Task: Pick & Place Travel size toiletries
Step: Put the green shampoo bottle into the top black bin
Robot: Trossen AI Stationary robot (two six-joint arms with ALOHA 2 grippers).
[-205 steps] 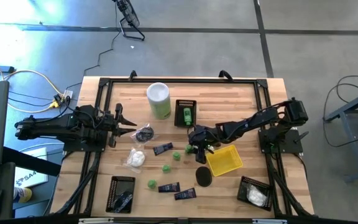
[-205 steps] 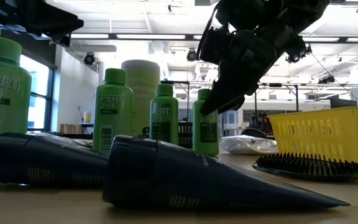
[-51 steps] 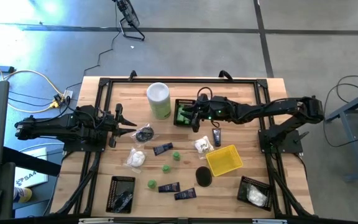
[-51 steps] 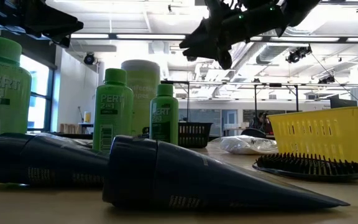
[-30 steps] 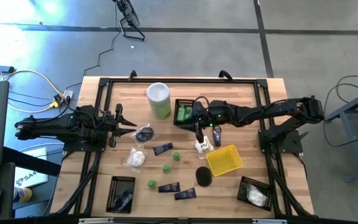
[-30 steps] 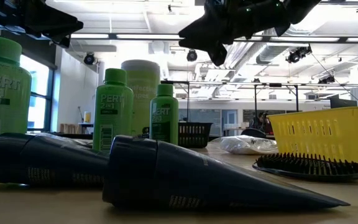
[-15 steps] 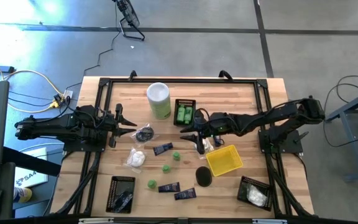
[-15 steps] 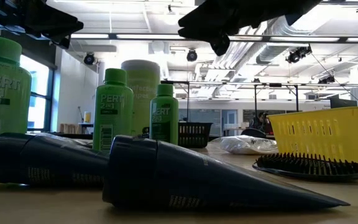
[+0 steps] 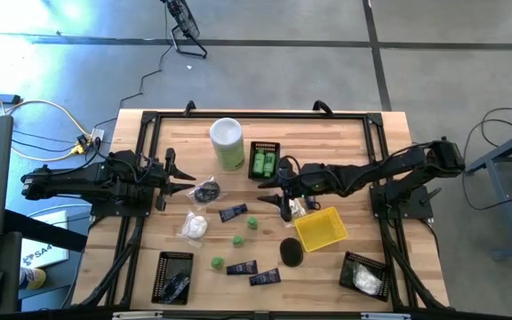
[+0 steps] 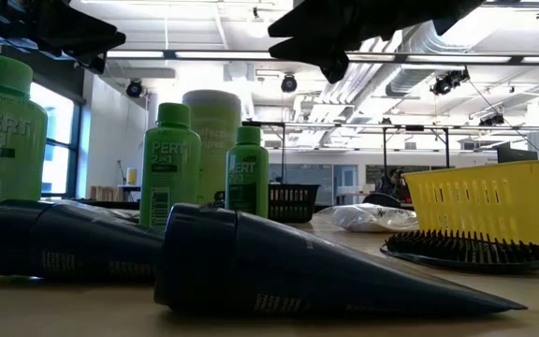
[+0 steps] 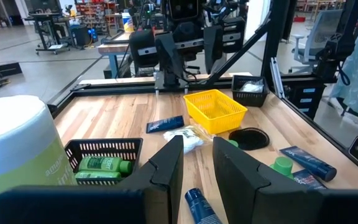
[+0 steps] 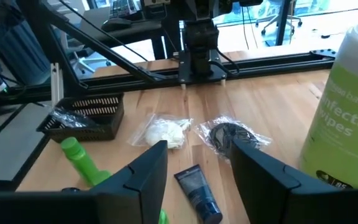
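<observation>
Stood on a grey concrete floor (image 9: 265, 80), glossy and crossed by dark seam lines (image 9: 377, 49), with a bluish glare at the upper left of the high view. Was littered with loose cables (image 9: 25, 107) at the left, yellow and white, and more cable (image 9: 496, 124) at the right edge beside a grey frame. Rose into a wide industrial hall in the low view: white ceiling with long strip lights (image 10: 223, 54), a pale round duct (image 10: 372, 75) running back at upper right, tall windows (image 10: 59, 140) at left. Held workbenches (image 11: 114, 43) and shelving (image 11: 95, 9) far back in the left wrist view, an office chair (image 11: 306, 46) at upper right.
</observation>
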